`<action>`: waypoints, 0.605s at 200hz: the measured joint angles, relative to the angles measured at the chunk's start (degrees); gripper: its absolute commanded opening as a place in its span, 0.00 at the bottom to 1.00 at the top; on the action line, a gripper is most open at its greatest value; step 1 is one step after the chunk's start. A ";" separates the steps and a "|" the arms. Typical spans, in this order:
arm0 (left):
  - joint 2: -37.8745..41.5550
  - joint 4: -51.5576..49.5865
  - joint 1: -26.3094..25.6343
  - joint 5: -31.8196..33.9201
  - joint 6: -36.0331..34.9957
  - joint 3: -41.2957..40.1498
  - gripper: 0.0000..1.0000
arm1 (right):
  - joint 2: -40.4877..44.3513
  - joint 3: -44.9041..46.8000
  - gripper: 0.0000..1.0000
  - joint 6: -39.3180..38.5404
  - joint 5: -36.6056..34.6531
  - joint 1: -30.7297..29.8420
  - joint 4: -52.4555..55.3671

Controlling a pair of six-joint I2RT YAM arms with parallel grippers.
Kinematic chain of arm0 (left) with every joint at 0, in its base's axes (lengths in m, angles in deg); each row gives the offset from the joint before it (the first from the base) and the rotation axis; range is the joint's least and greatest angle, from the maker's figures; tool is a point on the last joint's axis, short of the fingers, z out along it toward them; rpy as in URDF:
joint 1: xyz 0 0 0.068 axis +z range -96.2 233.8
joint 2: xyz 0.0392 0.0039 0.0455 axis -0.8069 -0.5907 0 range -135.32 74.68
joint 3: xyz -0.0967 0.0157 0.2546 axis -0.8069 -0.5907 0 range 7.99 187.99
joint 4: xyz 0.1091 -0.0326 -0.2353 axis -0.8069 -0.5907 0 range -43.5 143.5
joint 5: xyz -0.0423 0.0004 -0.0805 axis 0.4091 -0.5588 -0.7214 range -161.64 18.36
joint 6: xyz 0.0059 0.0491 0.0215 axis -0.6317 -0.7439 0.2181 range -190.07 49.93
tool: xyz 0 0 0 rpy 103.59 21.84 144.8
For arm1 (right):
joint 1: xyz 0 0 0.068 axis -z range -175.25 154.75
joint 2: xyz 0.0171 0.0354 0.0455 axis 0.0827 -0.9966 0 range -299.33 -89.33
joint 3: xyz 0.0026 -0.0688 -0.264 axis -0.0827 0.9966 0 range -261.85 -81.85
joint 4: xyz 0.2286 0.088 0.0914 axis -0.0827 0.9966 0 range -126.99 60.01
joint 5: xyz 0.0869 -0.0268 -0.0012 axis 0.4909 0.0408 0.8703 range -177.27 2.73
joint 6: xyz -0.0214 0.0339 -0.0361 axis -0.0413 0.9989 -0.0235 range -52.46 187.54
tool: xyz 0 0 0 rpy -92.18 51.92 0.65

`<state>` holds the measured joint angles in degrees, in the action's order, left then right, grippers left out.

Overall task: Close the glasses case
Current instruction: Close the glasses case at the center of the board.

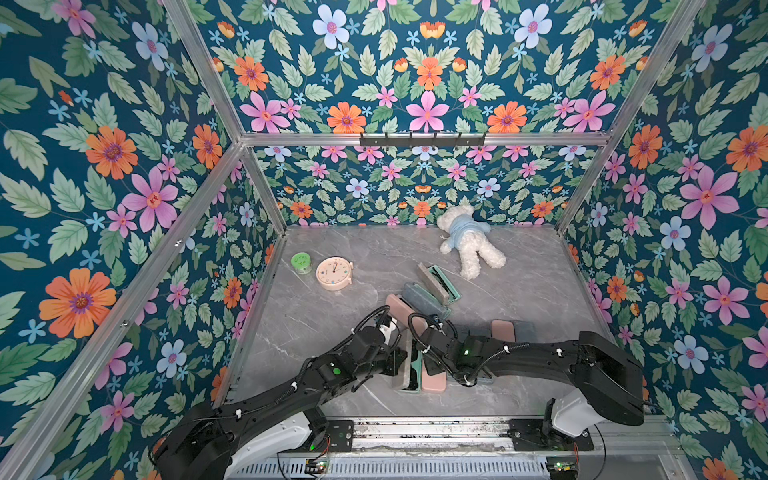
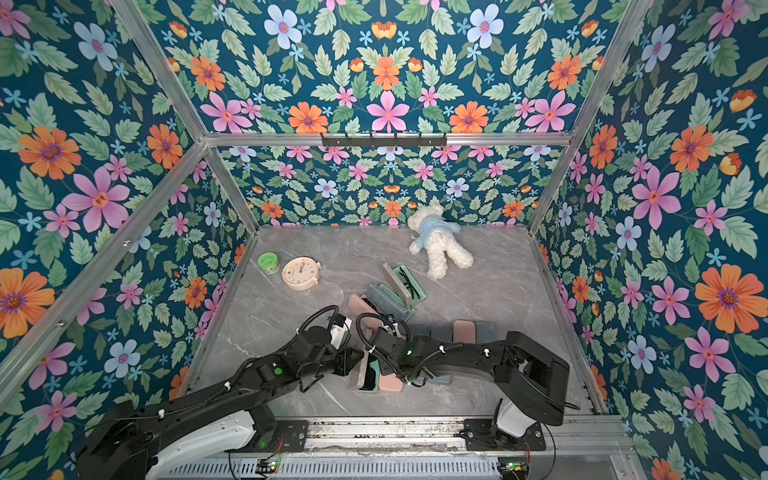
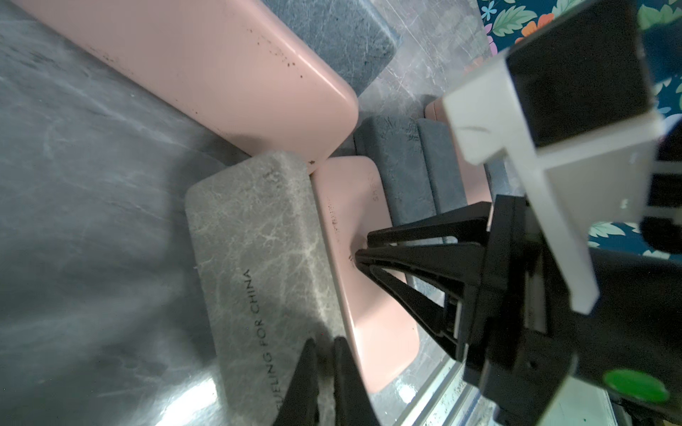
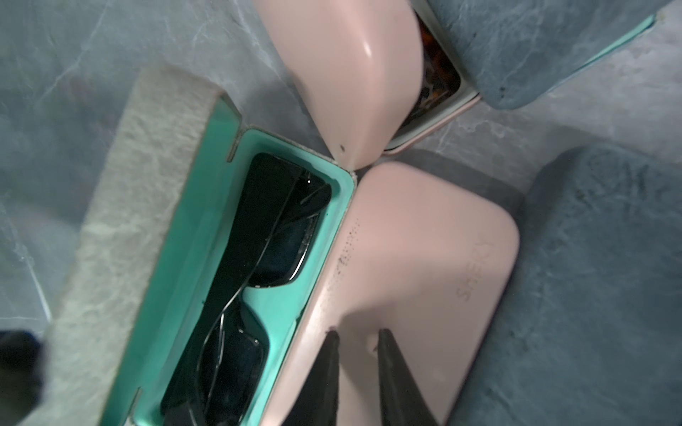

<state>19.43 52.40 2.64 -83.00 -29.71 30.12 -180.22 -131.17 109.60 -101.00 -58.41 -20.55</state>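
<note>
Mid-close: nudging the raised lid (image 3: 254,258) of the open glasses case (image 4: 221,228), at the table's (image 1: 519,291) front, with left gripper (image 3: 324,343) pinched shut; right gripper (image 4: 356,335) slightly parted, seemingly resting on pink case (image 4: 424,258). Next: tip lid over, press down.

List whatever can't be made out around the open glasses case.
- Left wrist view: lettering on the grey lid starts behind the left gripper and the picture's edge.
- Right wrist view: the sunglasses run off the picture's edge; the embossed logo on the pink case is blurred.
- Both top views: the glasses case is mostly covered by the arms.
</note>
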 measured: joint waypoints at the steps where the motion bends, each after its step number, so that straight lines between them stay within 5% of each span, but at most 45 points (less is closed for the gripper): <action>1: 0.00 0.02 0.00 0.00 0.00 -0.02 0.12 | 0.00 0.02 0.22 0.00 0.00 0.00 0.00; 121: -1.95 4.09 -0.13 -1.51 0.92 -1.01 0.11 | 0.63 1.29 0.22 0.90 -0.15 0.00 -2.12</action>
<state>17.49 56.49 2.51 -84.51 -28.79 29.11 -179.58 -129.88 110.50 -101.16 -58.41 -22.67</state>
